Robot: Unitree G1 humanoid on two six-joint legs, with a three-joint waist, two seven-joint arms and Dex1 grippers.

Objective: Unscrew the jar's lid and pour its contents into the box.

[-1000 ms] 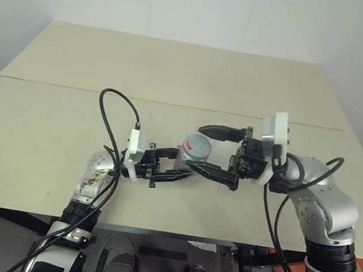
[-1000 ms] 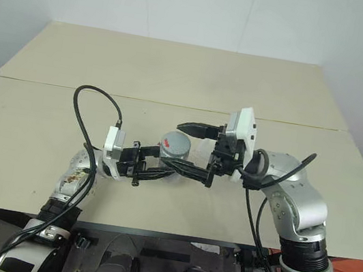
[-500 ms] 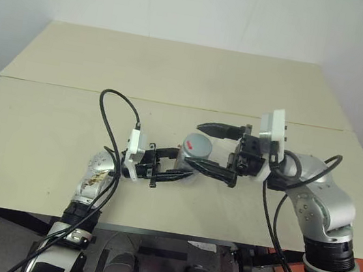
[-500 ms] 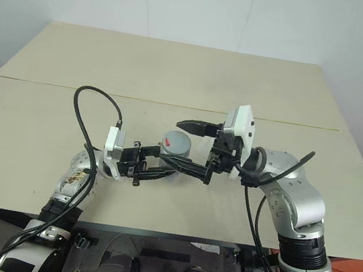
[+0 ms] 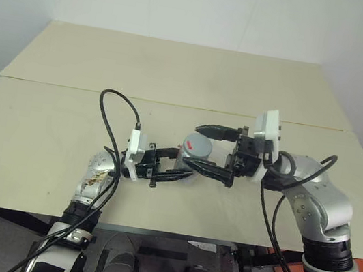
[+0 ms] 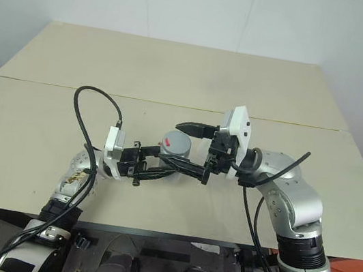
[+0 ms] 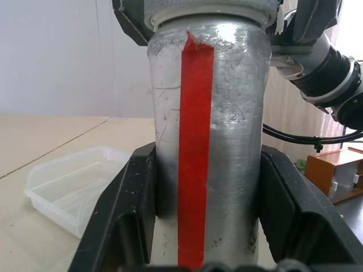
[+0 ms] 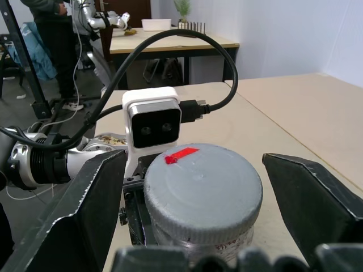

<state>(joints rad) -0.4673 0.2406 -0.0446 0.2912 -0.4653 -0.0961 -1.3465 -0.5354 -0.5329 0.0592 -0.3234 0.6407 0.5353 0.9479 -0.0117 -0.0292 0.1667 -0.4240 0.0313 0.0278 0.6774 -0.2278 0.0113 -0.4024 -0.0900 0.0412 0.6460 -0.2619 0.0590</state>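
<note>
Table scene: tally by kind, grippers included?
jar: 1
lid: 1
box: 1
grippers: 2, left gripper and right gripper
table: 1
Total: 6

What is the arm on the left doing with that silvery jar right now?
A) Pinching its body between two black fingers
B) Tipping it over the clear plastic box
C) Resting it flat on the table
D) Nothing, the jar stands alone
A: in the left wrist view the left gripper's black fingers press both sides of the upright jar, its lid on top.
</note>
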